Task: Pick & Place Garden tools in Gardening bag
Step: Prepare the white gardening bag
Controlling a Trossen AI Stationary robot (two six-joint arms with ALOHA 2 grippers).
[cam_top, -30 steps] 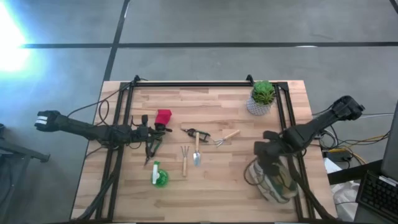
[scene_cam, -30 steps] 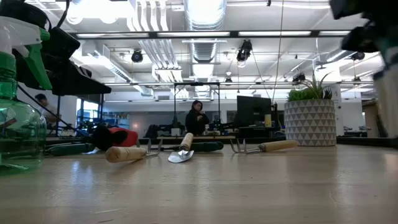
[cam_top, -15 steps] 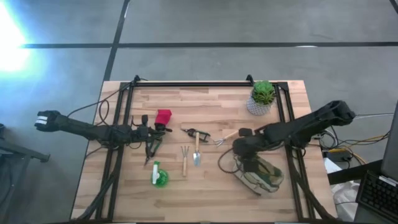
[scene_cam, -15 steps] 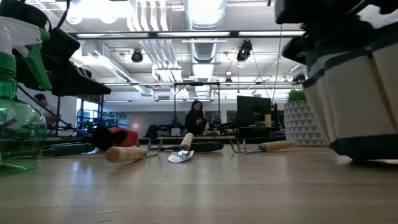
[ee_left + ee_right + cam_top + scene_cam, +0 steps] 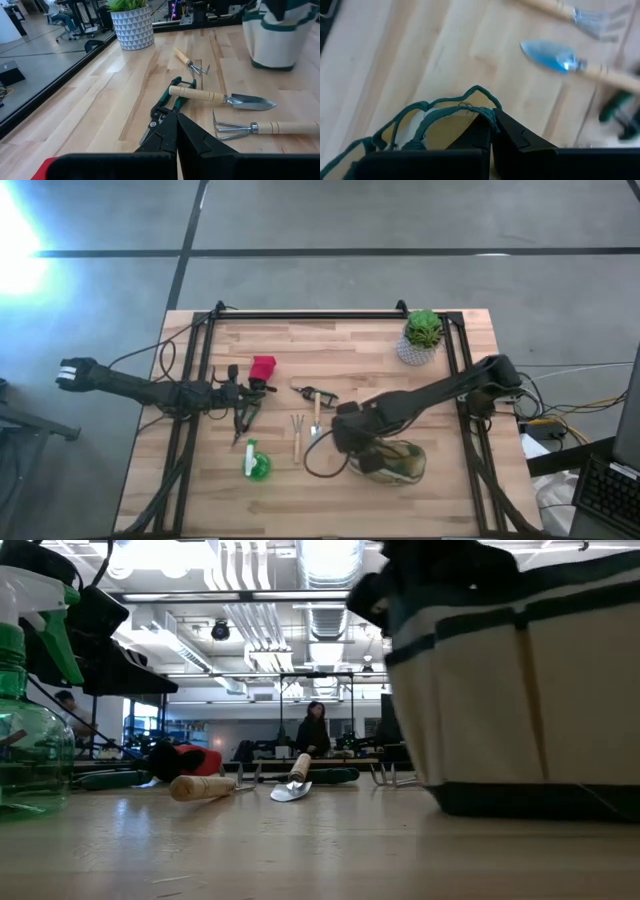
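High view, lower centre: gardening bag, its green strap pinched between the fingers of the right gripper. Just left of the gripper: trowel, fork. Further left, lower: spray bottle. Left-centre: left gripper, fingers closed on nothing, beside red glove.

Grey concrete floor around the wooden table; bright ceiling lights and ducts overhead.
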